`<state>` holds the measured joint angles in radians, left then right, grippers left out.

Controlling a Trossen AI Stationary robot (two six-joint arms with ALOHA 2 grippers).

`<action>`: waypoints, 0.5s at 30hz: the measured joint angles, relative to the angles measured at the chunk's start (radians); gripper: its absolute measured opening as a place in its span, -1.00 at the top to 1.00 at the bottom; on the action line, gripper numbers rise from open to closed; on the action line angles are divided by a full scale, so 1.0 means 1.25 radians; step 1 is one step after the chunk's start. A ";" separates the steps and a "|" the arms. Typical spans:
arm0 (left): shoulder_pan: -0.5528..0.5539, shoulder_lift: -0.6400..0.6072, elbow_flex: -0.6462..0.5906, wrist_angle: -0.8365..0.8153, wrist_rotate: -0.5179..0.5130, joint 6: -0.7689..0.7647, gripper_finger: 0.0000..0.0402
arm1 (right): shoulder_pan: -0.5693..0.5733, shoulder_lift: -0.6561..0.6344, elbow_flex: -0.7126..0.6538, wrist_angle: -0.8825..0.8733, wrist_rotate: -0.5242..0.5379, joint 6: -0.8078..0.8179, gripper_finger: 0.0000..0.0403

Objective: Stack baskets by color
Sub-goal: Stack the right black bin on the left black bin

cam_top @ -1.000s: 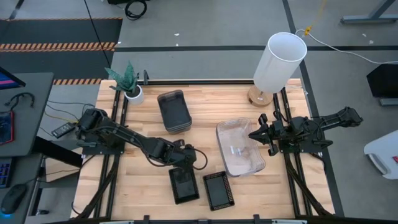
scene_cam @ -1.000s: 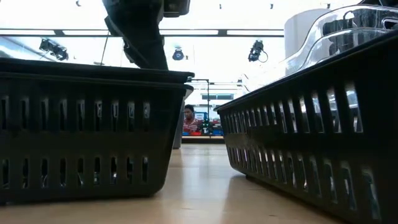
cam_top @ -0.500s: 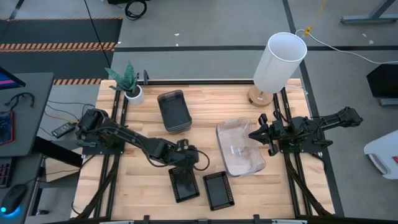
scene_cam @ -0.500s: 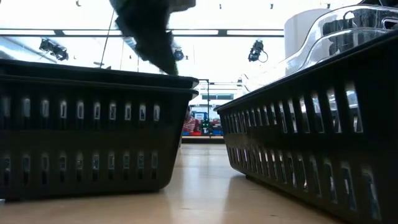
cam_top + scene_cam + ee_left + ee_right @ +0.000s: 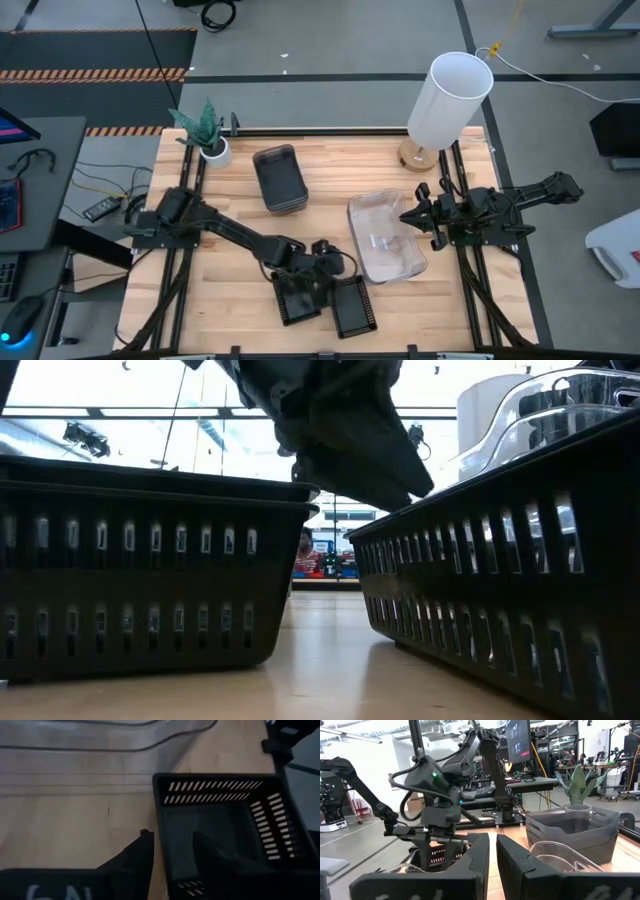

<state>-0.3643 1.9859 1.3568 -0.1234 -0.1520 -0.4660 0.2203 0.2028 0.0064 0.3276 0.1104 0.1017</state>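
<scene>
Two black mesh baskets stand near the table's front edge. The left one (image 5: 297, 300) shows a double rim in the low view (image 5: 150, 495), one nested in another. My left gripper (image 5: 170, 837) is open and slants down over the right black basket (image 5: 353, 308) at its far left corner. One finger stands inside the wall (image 5: 161, 825) and one outside, with a gap showing at the inner finger. The grey baskets (image 5: 280, 178) are stacked at the back. The clear baskets (image 5: 385, 238) lie in front of my right gripper (image 5: 410, 217), which is shut and holds nothing.
A small potted plant (image 5: 207, 135) stands at the back left corner and a tall white cylinder (image 5: 450, 100) at the back right. Bare wood lies between the grey stack and the black baskets. The gap between the two black baskets (image 5: 325, 630) is narrow.
My left gripper has gone toward the table's right and near edges and down, tipping more steeply. It has left the place above the left black baskets and come to the right one's rim. The left black baskets shifted slightly rightward early on.
</scene>
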 joint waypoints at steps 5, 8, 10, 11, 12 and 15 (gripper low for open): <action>-0.012 0.050 0.062 -0.027 0.003 0.005 0.29 | 0.000 0.001 0.000 0.000 0.000 0.000 0.80; -0.013 0.072 0.073 -0.050 0.008 0.009 0.29 | 0.000 0.001 0.000 0.000 0.000 0.000 0.80; -0.008 0.083 0.075 -0.050 0.005 0.011 0.30 | 0.000 0.000 0.000 0.000 0.000 0.000 0.80; -0.006 0.084 0.074 -0.072 -0.001 0.012 0.30 | 0.000 0.000 0.000 0.002 0.000 0.000 0.80; -0.005 0.084 0.073 -0.088 -0.003 0.013 0.30 | 0.000 0.002 0.000 0.007 0.000 0.000 0.80; -0.005 0.084 0.073 -0.083 -0.004 0.025 0.30 | 0.000 0.004 0.000 0.014 0.000 0.000 0.80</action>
<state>-0.3702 2.0907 1.4483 -0.2269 -0.1570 -0.4350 0.2207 0.2082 0.0065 0.3447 0.1101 0.1017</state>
